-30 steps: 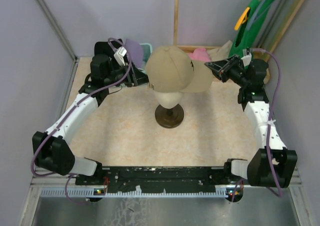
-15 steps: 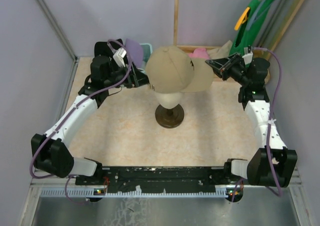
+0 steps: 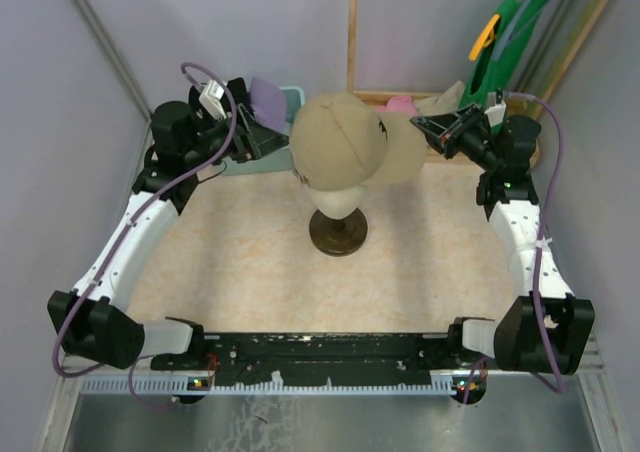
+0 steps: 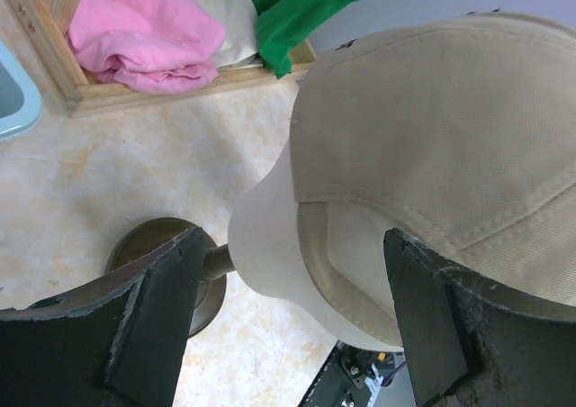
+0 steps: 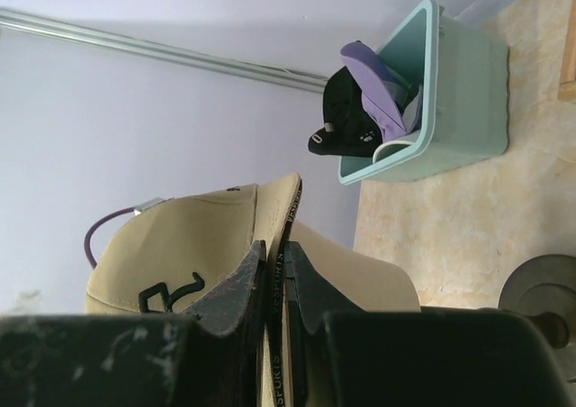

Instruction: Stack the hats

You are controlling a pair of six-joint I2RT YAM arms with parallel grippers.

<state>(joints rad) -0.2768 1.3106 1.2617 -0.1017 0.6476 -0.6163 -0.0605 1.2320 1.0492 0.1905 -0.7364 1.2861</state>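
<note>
Right wrist view best shows black cap (image 5: 346, 110) in teal bin (image 5: 468, 92).

You see little of the mannequin head (image 4: 270, 245): the tan cap (image 4: 450, 146) covers its crown, and that cap runs off the left wrist view's right edge. Beyond the tan cap, the teal bin (image 5: 459, 92) holds the purple cap (image 5: 378, 96) and black cap (image 5: 346, 114) (its logo too small to read).

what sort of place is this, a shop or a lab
Most likely a robot test cell, not a shop: plain walls box in a small table, two robot arms are bolted at its near edge, and a tan cap sits on a dummy head.
</note>
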